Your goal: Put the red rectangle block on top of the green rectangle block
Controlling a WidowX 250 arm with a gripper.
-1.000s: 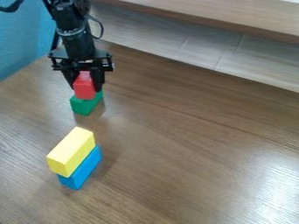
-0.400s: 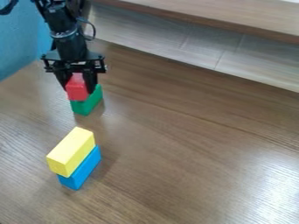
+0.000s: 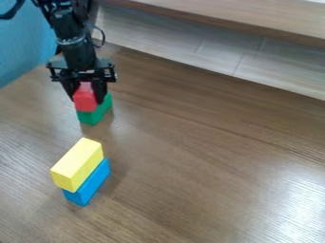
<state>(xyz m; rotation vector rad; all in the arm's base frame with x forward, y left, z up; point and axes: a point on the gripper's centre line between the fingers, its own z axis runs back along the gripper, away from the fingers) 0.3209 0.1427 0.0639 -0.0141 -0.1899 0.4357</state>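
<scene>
Standing nearest the viewer, in front of the claw, a blue block (image 3: pixel 92 182) carries a yellow block (image 3: pixel 77 164) on top, both set at a slant. Brown wood-grain table (image 3: pixel 190 161) spreads under them and out to the picture's right of the claw, with a bright patch of glare low in the right corner. Farther back, directly below the claw, a green block (image 3: pixel 95 114) lies on the table. Above it is the red block (image 3: pixel 85 98), offset a little to the picture's left; whether the two touch, I cannot tell. The black claw (image 3: pixel 86 101) points down and pinches the red block between its two fingers. Above the claw, the black arm (image 3: pixel 75 45) leans up toward the upper left, a loop of cable (image 3: pixel 100 37) beside it. Behind the claw, a blue wall (image 3: pixel 22 52) rises at left; pale panelling (image 3: pixel 203 52) runs rightward beneath a wooden ledge (image 3: pixel 234 16).
</scene>
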